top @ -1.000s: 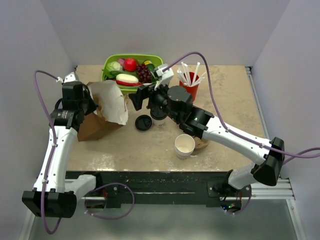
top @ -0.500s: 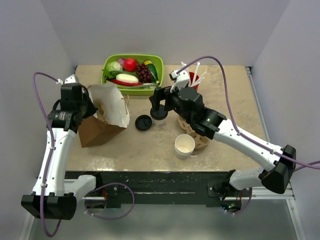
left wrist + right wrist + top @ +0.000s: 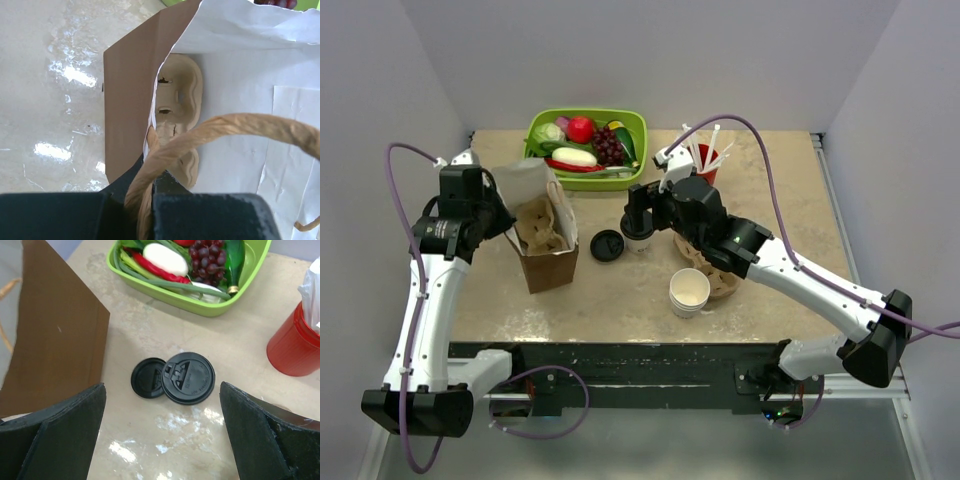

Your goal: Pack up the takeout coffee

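The takeout coffee (image 3: 638, 240), a small white cup with a black lid (image 3: 188, 377), stands on the table right of the paper bag (image 3: 548, 238). My right gripper (image 3: 638, 217) hovers over it, open wide, with its fingers (image 3: 55, 435) on either side of the cup and well apart from it. The bag stands upright and open, and a pulp cup carrier (image 3: 180, 97) lies inside against its white lining. My left gripper (image 3: 147, 200) is shut on the bag's twisted paper handle (image 3: 225, 131) and, in the top view (image 3: 496, 214), sits at the bag's left rim.
A loose black lid (image 3: 607, 245) lies just left of the cup, touching it in the right wrist view (image 3: 147, 377). A stack of lidless white cups (image 3: 689, 290) and a brown pulp piece (image 3: 725, 285) sit under my right arm. A green bin of vegetables (image 3: 585, 135) and a red cup (image 3: 702, 168) stand behind.
The bag has swung from leaning left to standing upright, nearer the middle. My right gripper moved right and down to above the cup and has stayed open.
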Robot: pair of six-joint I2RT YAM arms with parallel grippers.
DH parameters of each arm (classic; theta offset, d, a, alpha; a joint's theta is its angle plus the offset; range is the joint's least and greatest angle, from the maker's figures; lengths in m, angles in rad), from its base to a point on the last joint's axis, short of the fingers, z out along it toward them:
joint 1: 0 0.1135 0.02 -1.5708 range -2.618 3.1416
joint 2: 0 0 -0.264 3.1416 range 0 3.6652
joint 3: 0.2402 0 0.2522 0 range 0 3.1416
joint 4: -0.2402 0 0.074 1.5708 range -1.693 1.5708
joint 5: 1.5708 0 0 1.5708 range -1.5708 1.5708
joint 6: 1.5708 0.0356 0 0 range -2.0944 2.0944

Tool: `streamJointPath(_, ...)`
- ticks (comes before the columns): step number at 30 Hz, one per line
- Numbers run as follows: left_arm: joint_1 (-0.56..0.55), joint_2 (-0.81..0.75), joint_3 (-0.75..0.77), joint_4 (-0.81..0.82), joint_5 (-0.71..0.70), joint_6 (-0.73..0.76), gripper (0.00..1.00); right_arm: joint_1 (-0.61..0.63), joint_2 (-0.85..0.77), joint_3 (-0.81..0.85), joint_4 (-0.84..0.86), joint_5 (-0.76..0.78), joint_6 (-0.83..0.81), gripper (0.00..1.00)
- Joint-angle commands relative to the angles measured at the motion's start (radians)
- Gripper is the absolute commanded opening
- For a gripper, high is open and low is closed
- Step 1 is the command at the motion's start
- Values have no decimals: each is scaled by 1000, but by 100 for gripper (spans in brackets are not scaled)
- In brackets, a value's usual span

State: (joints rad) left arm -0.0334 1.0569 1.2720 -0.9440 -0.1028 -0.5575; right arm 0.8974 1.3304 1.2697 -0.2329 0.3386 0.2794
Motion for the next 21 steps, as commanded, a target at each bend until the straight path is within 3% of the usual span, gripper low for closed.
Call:
streamJointPath(1,0,-3,37,-1,38,18,0,-2,-8,53,-77,31,-36,98)
streamJointPath(14,0,-15,-37,43,87,42,0,-29,96,108,-204,54,-39,96)
streamJointPath(21,0,-8,-74,103,169,53,0,-32,194,125,-125,-121,-117,86)
